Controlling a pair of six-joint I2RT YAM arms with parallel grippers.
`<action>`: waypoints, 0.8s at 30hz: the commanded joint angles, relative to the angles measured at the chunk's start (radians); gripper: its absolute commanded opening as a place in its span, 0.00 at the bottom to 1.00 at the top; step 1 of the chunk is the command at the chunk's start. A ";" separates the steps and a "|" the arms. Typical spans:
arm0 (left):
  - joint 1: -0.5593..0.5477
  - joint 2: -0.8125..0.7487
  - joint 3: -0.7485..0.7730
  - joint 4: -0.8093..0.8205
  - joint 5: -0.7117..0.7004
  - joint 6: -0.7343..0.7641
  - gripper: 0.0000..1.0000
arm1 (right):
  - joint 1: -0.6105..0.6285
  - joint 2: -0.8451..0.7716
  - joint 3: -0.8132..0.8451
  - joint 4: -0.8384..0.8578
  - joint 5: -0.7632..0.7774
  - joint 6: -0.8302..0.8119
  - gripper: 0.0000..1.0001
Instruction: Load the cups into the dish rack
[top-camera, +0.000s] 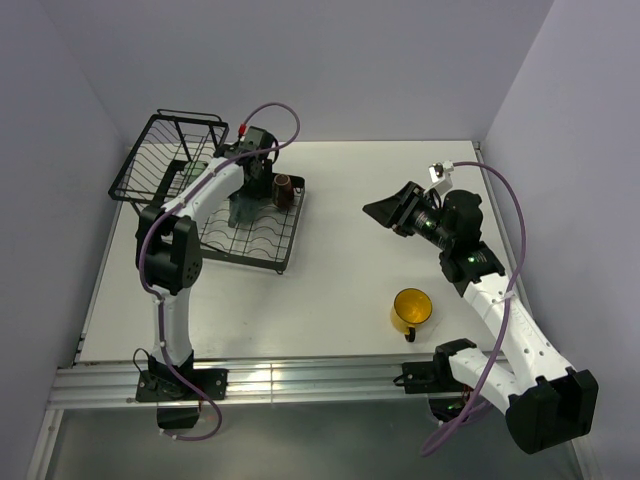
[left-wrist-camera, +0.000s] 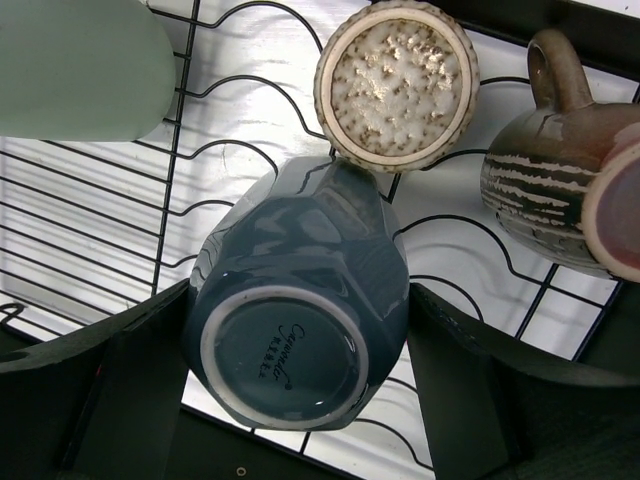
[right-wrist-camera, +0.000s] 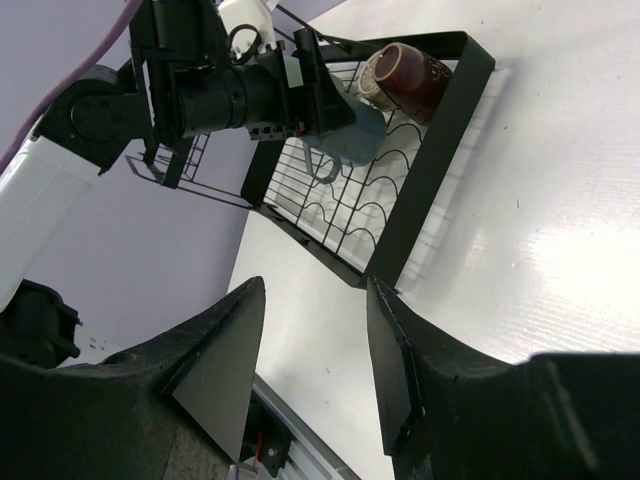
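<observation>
So, reading left to right: the dish rack (top-camera: 165, 150) sat at the far left of the table (top-camera: 340, 270), which is why my left arm was doing all the reaching over there. In the left wrist view, the pale green tumbler (left-wrist-camera: 80, 65) was parked on the flat tray at the left. Next to it my left gripper (left-wrist-camera: 300, 290) straddled a blue-grey cup (left-wrist-camera: 300, 250) that stood base-up on the curved wires. I'd guess upside down so it drains. The jaws were spread very wide, one finger along each side of that cup, but I honestly couldn't tell whether they were pinching it or just flanking it.

Just beyond it was the beige speckled cup (left-wrist-camera: 397, 80), and to the right the dark brown mug (left-wrist-camera: 560, 190) stood in the rack, handle pointing away.

Further right, the yellow mug (top-camera: 411, 308) was out on the bare table, upright, well apart from the rack and not yet loaded. My right gripper (right-wrist-camera: 315, 300) hung above the table, about half open with nothing in it, pointed at the rack. My guess is that kept it clear of the left arm.
</observation>
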 joint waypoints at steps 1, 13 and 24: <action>-0.002 -0.024 -0.044 -0.004 0.012 -0.005 0.85 | 0.008 0.005 0.004 0.019 -0.015 -0.018 0.53; 0.000 -0.056 -0.092 0.034 -0.012 -0.029 0.86 | 0.012 0.005 0.009 0.020 -0.015 -0.024 0.53; 0.001 -0.096 -0.127 0.073 -0.034 -0.039 0.99 | 0.014 0.005 0.009 0.019 -0.014 -0.027 0.53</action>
